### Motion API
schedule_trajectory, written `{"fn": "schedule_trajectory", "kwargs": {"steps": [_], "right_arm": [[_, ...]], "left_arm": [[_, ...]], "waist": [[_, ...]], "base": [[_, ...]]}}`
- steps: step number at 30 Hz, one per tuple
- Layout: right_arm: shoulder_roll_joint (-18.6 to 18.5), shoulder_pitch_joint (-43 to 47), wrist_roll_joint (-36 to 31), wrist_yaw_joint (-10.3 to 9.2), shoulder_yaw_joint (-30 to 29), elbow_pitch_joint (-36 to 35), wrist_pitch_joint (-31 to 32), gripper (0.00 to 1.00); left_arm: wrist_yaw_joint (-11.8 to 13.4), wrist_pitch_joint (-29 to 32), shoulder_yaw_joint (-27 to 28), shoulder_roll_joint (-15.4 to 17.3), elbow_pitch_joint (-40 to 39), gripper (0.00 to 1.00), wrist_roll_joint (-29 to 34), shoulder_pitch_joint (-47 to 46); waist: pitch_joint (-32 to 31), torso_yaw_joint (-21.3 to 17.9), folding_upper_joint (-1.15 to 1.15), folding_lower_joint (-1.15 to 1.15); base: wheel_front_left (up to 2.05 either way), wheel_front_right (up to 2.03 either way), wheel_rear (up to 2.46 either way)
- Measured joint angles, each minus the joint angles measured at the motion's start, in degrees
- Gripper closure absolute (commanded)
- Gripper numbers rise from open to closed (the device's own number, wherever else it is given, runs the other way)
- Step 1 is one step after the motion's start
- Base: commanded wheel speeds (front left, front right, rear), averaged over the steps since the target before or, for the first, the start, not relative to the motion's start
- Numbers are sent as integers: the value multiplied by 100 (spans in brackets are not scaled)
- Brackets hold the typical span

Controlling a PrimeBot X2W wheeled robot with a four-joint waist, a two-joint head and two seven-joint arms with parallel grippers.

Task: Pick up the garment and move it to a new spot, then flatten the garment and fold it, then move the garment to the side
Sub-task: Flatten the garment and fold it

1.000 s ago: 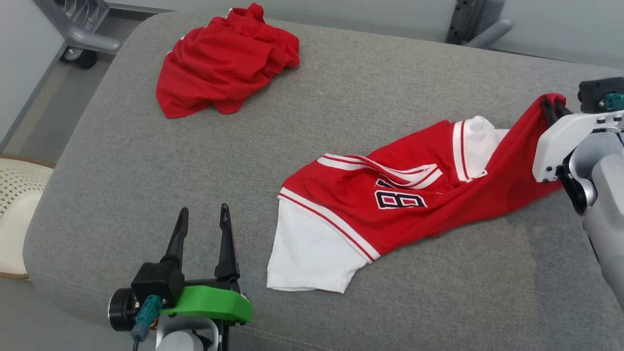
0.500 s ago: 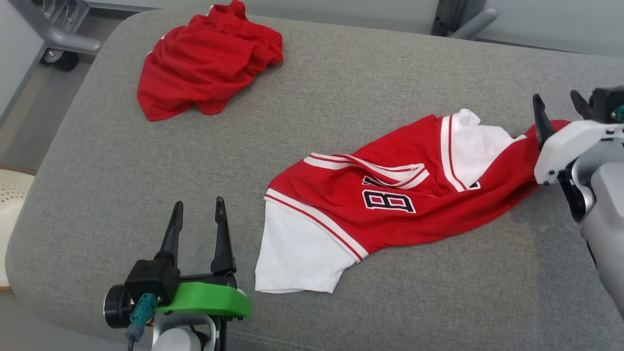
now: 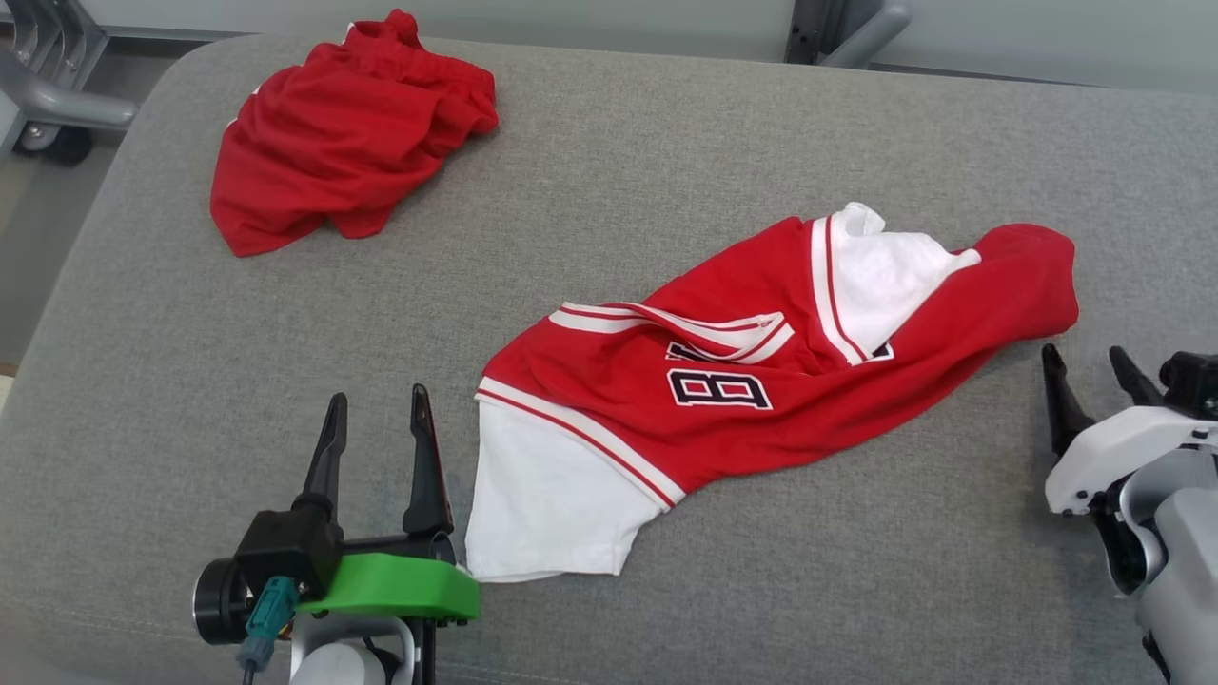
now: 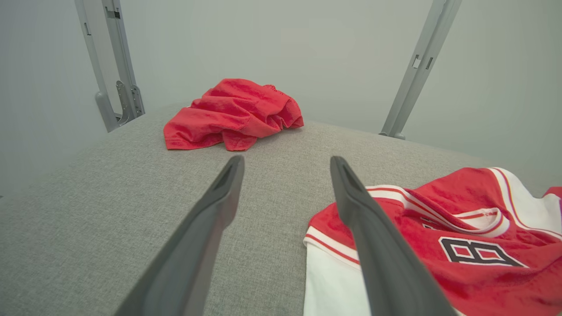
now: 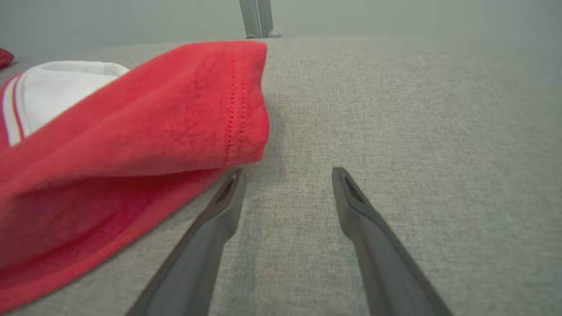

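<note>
Red-and-white jersey (image 3: 761, 381) with the letter B is lying loose on the grey cushion (image 3: 666, 133), running diagonally from right of centre toward the near edge, and nothing is holding it. Right gripper (image 3: 1084, 352) is sitting with its fingers spread and empty, just off the red hem end. In the right wrist view the hem fold is hanging right beside one fingertip, and I can't tell if it's touching. Left gripper (image 3: 377, 395) is also standing spread and empty, parked near the front edge just beside the white sleeve.

Red shorts (image 3: 343, 143) are lying bunched at the far left corner, well apart from the jersey.

Progress, as I'm reading it: the jersey is already sitting mid-cushion where both arms can reach, so the relocate step is probably finished. Flattening isn't done yet, since the body is bunching, the trim is folding over the chest and the hem end is curling up. Fold and move-aside are both pending
</note>
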Motion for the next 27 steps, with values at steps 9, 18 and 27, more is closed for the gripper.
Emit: {"fn": "schedule_trajectory", "kwargs": {"steps": [9,18,27], "right_arm": [[296,-109,137,0,230,-100,412,0],[411,-696,363,0,201,627,877,17],[454,-856,379,3,276,913,725,100]], "left_arm": [[-54,0,-22,0,78,0,49,-38],[-55,0,-66,-1,131,0,36,-61],[5,1,-51,0,112,0,-21,-47]], "waist": [[105,44,0,0],[164,313,0,0],[105,327,0,0]], "base": [[0,0,0],[0,0,0],[0,0,0]]}}
